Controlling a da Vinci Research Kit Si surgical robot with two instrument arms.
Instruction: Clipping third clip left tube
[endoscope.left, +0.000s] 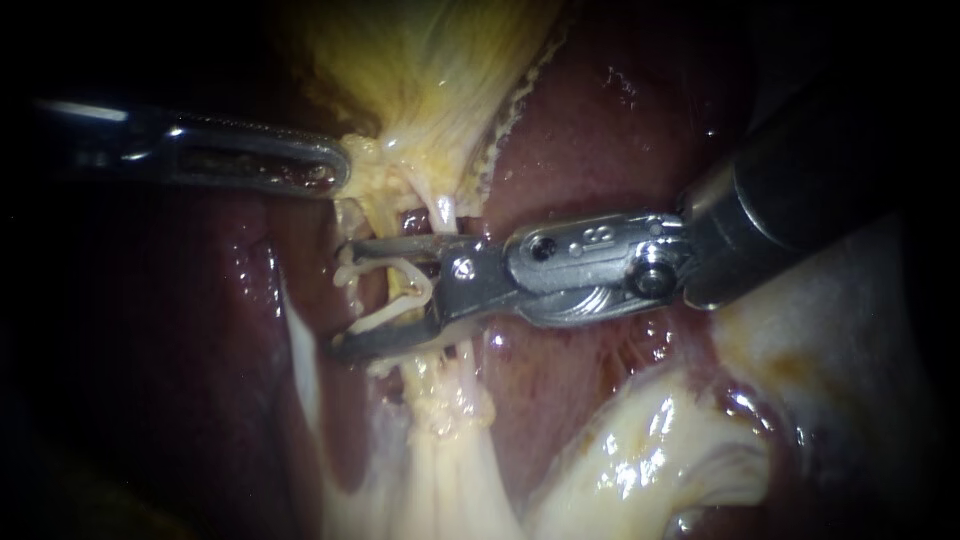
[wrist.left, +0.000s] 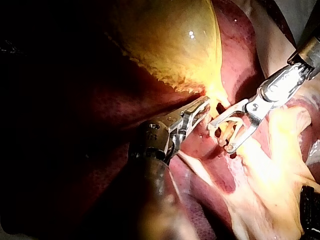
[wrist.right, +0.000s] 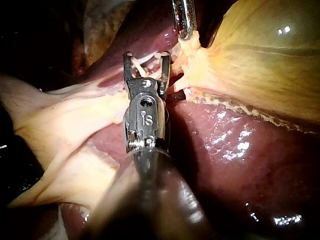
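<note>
My right instrument (endoscope.left: 342, 300) comes in from the right, its jaws wide apart and carrying a white clip (endoscope.left: 415, 290) whose two legs lie along the jaws. They straddle a pale yellowish tube (endoscope.left: 402, 283) below the gallbladder's neck. A second thin pale tube (endoscope.left: 443, 212) passes beside the jaw hinge. My left instrument (endoscope.left: 335, 170) is shut on yellow tissue at the neck of the gallbladder (endoscope.left: 430, 80) and holds it taut. The left wrist view shows its jaws (wrist.left: 201, 106) on that tissue, the clip-bearing jaws (wrist.left: 221, 137) just ahead.
Dark red liver (endoscope.left: 600, 130) lies behind and on both sides. Pale fatty tissue (endoscope.left: 640, 450) spreads under the right instrument's shaft, and a whitish strand (endoscope.left: 450, 420) runs down from the tubes. In the right wrist view the gallbladder (wrist.right: 260, 60) bulges beside the jaws (wrist.right: 146, 60).
</note>
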